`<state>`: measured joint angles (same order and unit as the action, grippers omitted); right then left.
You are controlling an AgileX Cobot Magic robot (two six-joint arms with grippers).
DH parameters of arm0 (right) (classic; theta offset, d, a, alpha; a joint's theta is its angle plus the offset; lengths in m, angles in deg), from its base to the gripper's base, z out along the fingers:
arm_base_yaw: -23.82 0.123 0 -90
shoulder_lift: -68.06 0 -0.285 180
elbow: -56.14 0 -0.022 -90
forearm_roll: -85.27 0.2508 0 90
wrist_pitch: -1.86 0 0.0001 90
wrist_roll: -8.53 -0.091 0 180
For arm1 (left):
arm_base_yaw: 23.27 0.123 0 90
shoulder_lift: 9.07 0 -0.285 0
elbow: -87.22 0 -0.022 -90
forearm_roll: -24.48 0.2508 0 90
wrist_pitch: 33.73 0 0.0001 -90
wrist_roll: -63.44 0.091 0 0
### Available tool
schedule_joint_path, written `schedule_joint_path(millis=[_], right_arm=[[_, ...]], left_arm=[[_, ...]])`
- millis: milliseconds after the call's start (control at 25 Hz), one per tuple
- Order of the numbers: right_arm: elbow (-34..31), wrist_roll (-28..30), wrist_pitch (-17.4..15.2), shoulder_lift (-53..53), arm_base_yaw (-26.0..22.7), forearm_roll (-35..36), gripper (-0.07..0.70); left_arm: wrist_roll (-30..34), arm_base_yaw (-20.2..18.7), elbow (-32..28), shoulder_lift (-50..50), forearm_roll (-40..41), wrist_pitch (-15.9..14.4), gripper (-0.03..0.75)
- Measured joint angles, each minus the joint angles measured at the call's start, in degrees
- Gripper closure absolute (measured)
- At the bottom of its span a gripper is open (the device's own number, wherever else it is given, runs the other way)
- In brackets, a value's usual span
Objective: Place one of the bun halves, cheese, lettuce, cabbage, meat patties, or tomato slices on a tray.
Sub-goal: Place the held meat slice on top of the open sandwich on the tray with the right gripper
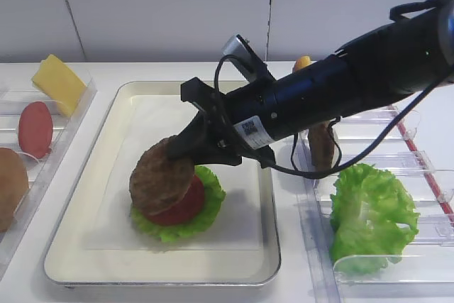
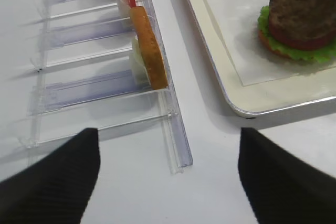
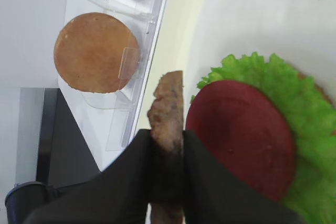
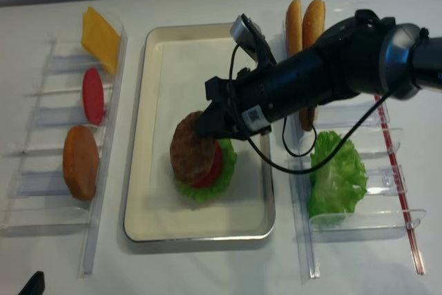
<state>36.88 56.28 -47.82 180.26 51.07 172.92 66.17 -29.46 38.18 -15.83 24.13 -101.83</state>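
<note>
White table (image 4: 207, 267) carried cream tray (image 4: 155, 229) at centre, clear plastic holders at left (image 4: 41, 219) and right (image 4: 359, 222) of frame.

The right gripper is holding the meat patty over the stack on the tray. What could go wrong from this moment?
1. The right gripper pinches the meat patty by its edge only, so the patty may slip or tilt as the grip is released.
2. The patty sits off-centre over the tomato slice and lettuce, so it may land crooked or slide off the stack.
3. Pushing down could shift the stack on the tray.
</note>
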Motion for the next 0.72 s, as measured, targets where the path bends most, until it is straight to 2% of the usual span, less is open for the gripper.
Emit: schedule_joint_path(millis=[720], right_arm=[[0.0, 0.1, 1.3, 2.0, -0.3, -1.9, 0.458]], left_arm=[[0.0, 0.0, 0.0, 0.0, 0.0, 0.0, 0.204]])
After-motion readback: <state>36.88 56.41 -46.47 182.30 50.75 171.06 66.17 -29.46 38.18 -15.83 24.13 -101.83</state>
